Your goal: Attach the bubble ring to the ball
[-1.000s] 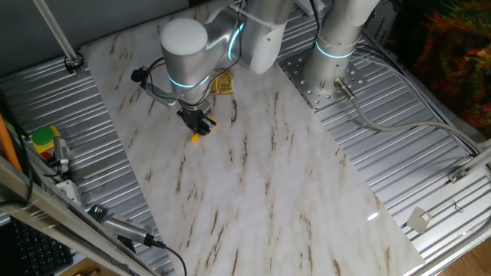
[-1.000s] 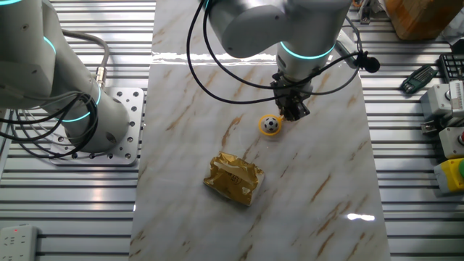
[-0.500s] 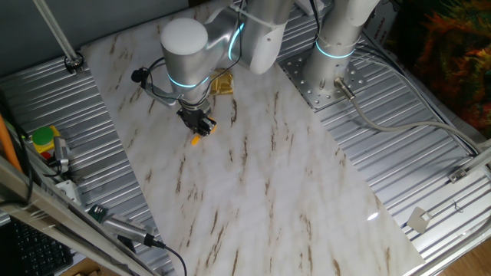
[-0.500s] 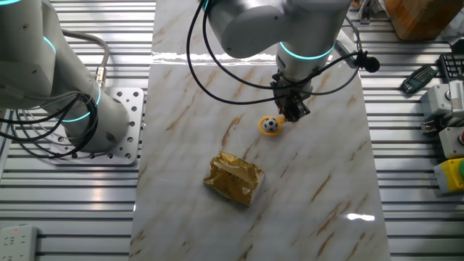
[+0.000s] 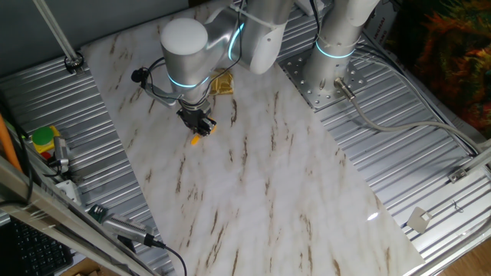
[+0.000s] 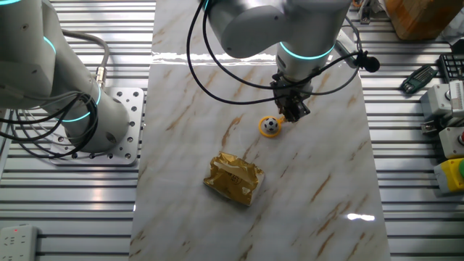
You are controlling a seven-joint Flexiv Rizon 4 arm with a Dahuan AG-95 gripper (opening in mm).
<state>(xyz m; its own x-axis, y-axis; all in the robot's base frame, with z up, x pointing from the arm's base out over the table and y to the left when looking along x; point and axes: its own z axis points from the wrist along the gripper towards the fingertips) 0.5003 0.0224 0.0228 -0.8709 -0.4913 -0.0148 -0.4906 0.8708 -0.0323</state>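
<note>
The table (image 6: 319, 217) was a slab of white marble-patterned board streaked with brown veins, laid over ribbed aluminium rails that ran out on every side. On it, near the middle in the other fixed view, the tiny white ball with black patches (image 6: 270, 125) sat inside the thin orange-yellow plastic hoop of the bubble ring (image 6: 262, 130), the hoop showing as a rim around the ball's lower edge. The black two-finger gripper (image 6: 293, 111) stood just beside the ball, at the handle end of the ring; its fingers were close together there, but whether they were clamped on the handle could not be told. From the opposite fixed view only an orange tip of the ring (image 5: 196, 139) showed below the gripper (image 5: 199, 123), and the ball was hidden.

A crumpled golden-yellow foil packet (image 6: 234, 178) lay on the marble, apart from the ball. A perforated metal base plate (image 6: 125, 130) carried a second grey arm at the table's edge. A yellow-and-grey device (image 6: 450, 174) and a white power strip (image 6: 17, 239) rested on the rails.
</note>
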